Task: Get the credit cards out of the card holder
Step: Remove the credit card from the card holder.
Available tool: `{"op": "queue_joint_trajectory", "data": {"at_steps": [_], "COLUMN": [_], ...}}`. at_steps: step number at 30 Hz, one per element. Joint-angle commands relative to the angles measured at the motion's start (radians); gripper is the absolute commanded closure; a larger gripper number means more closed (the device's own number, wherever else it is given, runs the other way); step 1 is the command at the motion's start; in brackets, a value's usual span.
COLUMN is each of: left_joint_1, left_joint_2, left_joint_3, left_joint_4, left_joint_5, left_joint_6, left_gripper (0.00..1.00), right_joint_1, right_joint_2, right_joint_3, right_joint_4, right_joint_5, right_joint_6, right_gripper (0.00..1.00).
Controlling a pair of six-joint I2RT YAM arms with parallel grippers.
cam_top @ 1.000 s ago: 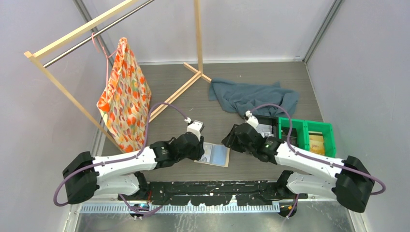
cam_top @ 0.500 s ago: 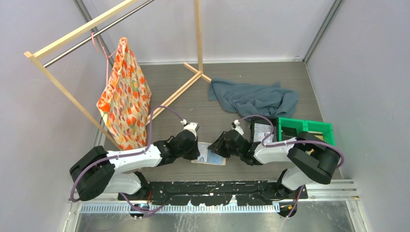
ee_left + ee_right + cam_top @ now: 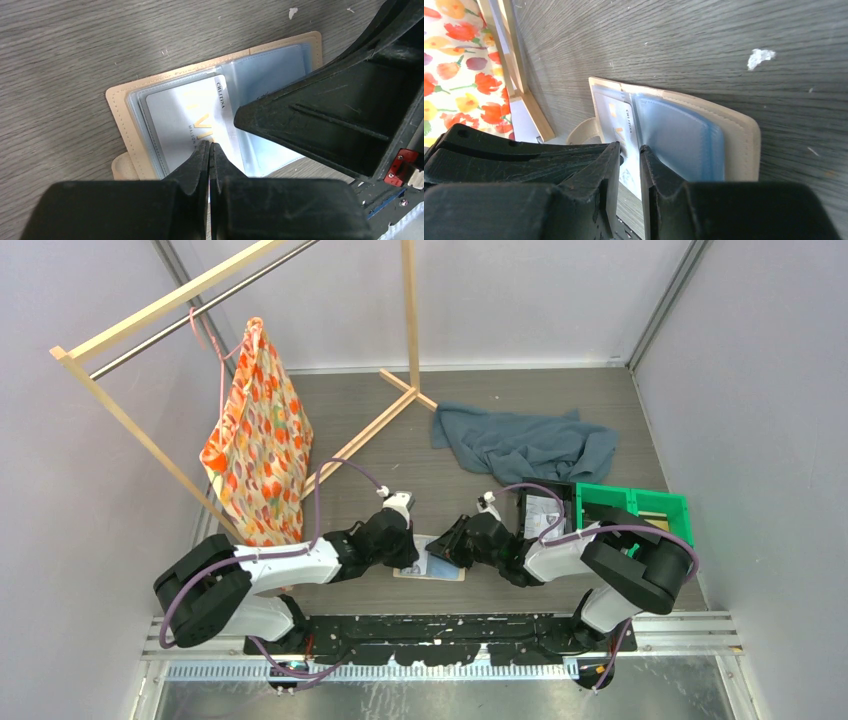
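Tan card holder is lying open on the desk. The left fingers, shut, are pressing it down, while the right fingers, narrowly apart, are straddling the edge of a credit card. A firm pinch and a flat pull are looking wisest.

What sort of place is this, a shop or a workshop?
Most likely a robotics lab test cell: a left arm and right arm bolted to a table, plain grey walls close around, and odd props like a wooden rack, floral bag and green bin.
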Motion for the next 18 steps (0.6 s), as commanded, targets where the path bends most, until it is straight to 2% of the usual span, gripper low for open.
{"op": "queue_joint_trajectory", "data": {"at_steps": [1, 4, 7, 10, 18], "left_joint_1": [0.006, 0.017, 0.076, 0.111, 0.112], "left_joint_2": [-0.007, -0.087, -0.146, -0.154, -0.124], "left_joint_3": [-0.010, -0.023, -0.065, -0.074, -0.076], "left_joint_4": [-0.025, -0.081, -0.078, -0.093, -0.062], "left_joint_5": [-0.013, -0.079, -0.058, -0.040, 0.007], "left_joint_6": [0.002, -0.004, -0.004, 0.003, 0.004], "left_gripper": [0.99, 1.00, 0.99, 0.99, 0.99], "right_joint_1": [0.005, 0.003, 0.004, 0.003, 0.005], "right_joint_2": [0.009, -0.007, -0.023, -0.036, -0.013], "right_joint_3": [-0.009, -0.023, -0.028, -0.022, 0.005], "right_joint_4": [0.054, 0.056, 0.042, 0.025, 0.009], "right_joint_5": [-0.023, -0.017, -0.019, -0.025, -0.025], "right_joint_6": [0.000, -0.001, -0.010, -0.023, -0.036], "right_gripper": [0.73, 0.73, 0.73, 0.73, 0.72]}}
